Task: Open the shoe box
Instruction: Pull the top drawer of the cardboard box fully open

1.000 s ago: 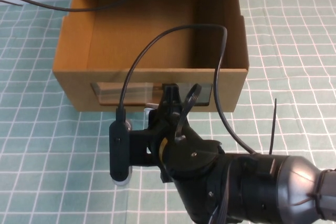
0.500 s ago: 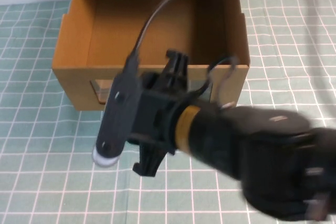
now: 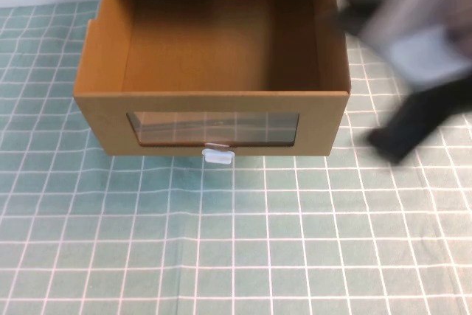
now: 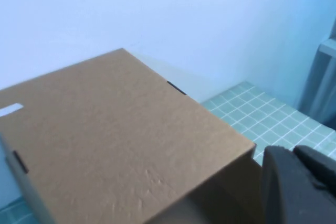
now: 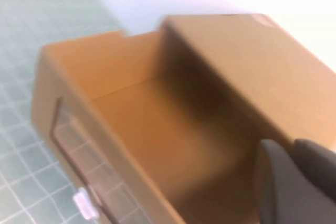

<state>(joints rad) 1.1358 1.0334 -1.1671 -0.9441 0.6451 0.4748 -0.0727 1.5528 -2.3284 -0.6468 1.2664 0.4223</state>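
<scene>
We find the shoe box drawer pulled out, opening seemingly done; right gripper beside it, left gripper by its cover, both grips unreadable; next, park clear.

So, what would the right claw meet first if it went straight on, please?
The right claw, to the right of the box, would probably meet its open drawer, though depth is unclear. The left claw hovers by the box's top.
</scene>
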